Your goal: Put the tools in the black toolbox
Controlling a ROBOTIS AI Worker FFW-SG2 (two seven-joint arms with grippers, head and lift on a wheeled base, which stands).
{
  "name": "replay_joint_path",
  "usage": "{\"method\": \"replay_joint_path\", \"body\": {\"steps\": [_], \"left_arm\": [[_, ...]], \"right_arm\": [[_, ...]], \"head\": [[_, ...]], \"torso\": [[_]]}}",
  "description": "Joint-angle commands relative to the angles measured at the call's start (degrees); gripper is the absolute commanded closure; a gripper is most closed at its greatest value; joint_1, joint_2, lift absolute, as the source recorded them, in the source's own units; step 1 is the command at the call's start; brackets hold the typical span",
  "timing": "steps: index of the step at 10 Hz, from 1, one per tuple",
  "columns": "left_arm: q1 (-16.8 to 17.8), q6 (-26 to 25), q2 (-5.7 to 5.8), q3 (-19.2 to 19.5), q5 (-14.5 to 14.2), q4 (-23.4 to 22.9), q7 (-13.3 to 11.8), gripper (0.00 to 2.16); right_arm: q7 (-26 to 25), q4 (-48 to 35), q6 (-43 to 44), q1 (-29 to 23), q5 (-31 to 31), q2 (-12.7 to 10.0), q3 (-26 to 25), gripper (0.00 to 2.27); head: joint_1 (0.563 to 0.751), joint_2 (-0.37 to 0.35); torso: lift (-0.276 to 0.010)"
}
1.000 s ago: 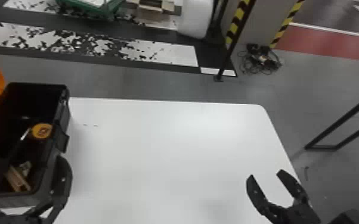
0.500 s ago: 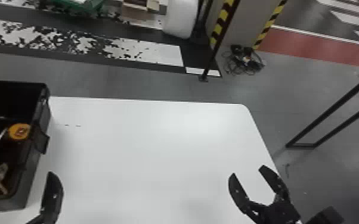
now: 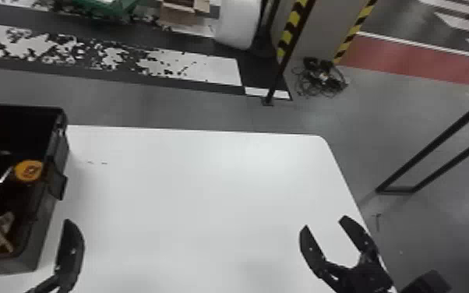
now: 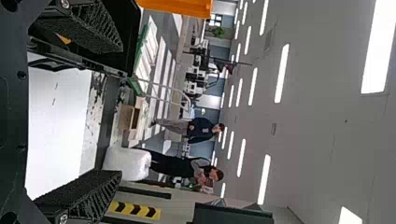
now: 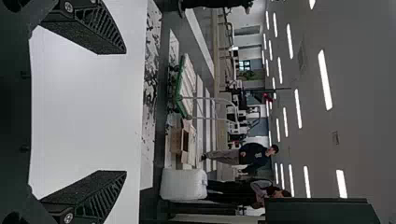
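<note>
While bench (image 3: 202, 202) spreads wide between left gripper (image 3: 25, 226) (eight o'clock) and right gripper (image 3: 325, 223) (four, by bench edge), both fingers apart, black toolbox (image 3: 44, 235) at nine holds round yellow tape measure (image 3: 28, 170).

Holds the left gripper (image 3: 29, 230) open at the head view's lower left and the right gripper (image 3: 325, 222) open at lower right, pointing both forward with black fingers (image 3: 71, 249) spread well apart.
</note>
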State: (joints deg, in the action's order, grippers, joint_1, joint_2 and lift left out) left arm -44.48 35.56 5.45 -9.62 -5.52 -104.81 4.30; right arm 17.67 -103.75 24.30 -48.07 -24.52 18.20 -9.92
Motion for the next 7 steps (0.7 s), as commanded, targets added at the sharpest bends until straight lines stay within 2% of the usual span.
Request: {"method": "replay_joint_path", "body": {"steps": [1,7], "left_arm": [[-0.08,-0.01,0.09,0.04,-0.19,0.05,0.00,0.07],[-0.79,0.34,0.44,0.21,-0.45,-0.48,0.35,0.07]], "right_arm": [[0.00,-0.05,0.53,0.00,0.00,-0.18,0.16,0.09],[-0.09,-0.05,1.40,-0.18,0.00,-0.36,0.78,0.09]], "head": [[0.695,-0.278],[0.695,-0.262]], "torso": [[-0.039],[-0.039]]}}
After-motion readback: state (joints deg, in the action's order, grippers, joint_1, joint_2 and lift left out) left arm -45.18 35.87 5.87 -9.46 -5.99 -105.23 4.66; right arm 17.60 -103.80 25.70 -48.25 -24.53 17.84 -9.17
